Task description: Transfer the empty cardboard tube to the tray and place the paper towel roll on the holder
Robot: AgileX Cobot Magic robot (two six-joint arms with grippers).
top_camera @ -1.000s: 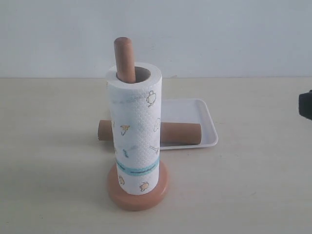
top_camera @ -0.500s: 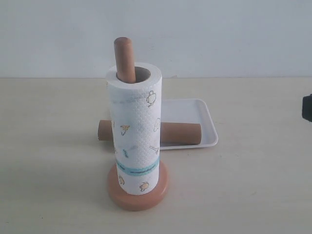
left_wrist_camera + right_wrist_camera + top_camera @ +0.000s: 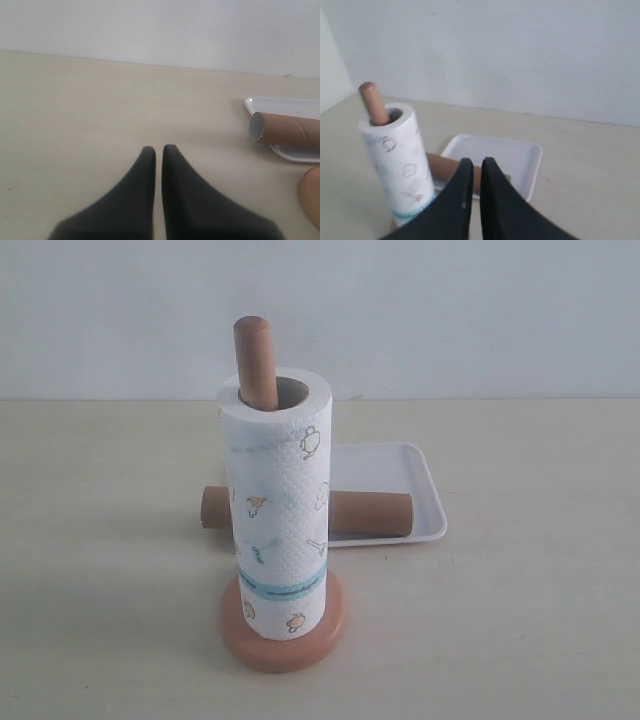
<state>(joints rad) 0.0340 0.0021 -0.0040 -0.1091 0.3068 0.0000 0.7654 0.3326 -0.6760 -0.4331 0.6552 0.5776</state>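
The paper towel roll (image 3: 278, 510) stands upright on the holder (image 3: 285, 648). The empty cardboard tube (image 3: 372, 514) lies across the tray (image 3: 428, 502), one end overhanging its rim. The left hand (image 3: 158, 150) and right hand (image 3: 476, 165) are both clenched and empty.

the paper towel roll (image 3: 280, 510) hid the middle of the empty cardboard tube (image 3: 372, 513), one end of the tray (image 3: 400, 472) and most of the post of the holder (image 3: 254, 358). in the left wrist view, the picture's edge cut off the tube, the tray and all but a sliver of the holder's base.
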